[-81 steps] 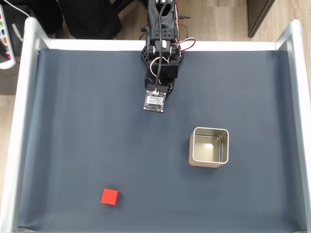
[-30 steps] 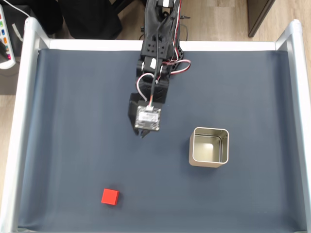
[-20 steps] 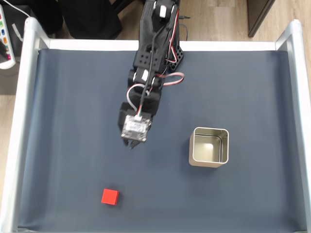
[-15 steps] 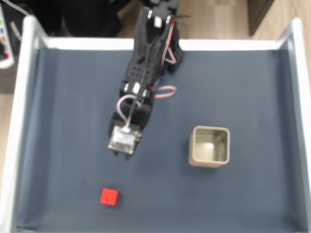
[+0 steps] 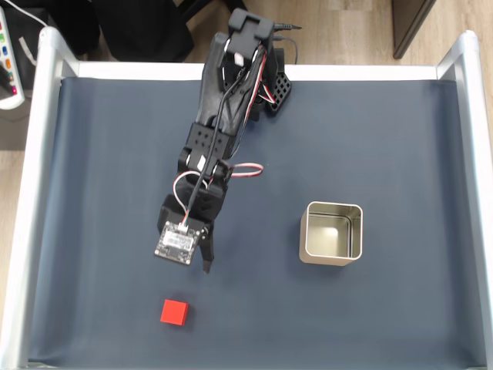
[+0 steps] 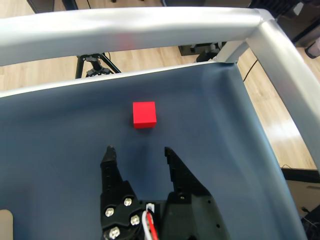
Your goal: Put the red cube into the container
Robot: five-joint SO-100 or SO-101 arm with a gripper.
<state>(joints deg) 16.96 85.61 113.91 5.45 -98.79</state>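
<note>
So the arm (image 5: pixel 219 131) has stretched way out from the back edge of the table (image 5: pixel 370 139) since the earlier frames, swinging down and to the left in the fixed view. The hand (image 6: pixel 137 152) is spread, nothing between its fingers, and in the wrist view it's lined up just short of the cube (image 6: pixel 144 114), with a clear gap of dark mat between them. In the fixed view the cube (image 5: pixel 175 311) sits near the front edge, same spot as before, just below the hand (image 5: pixel 202 262). The tin (image 5: pixel 331 233) hasn't moved either; it's upright, off to the right, well apart from the cube.
</note>
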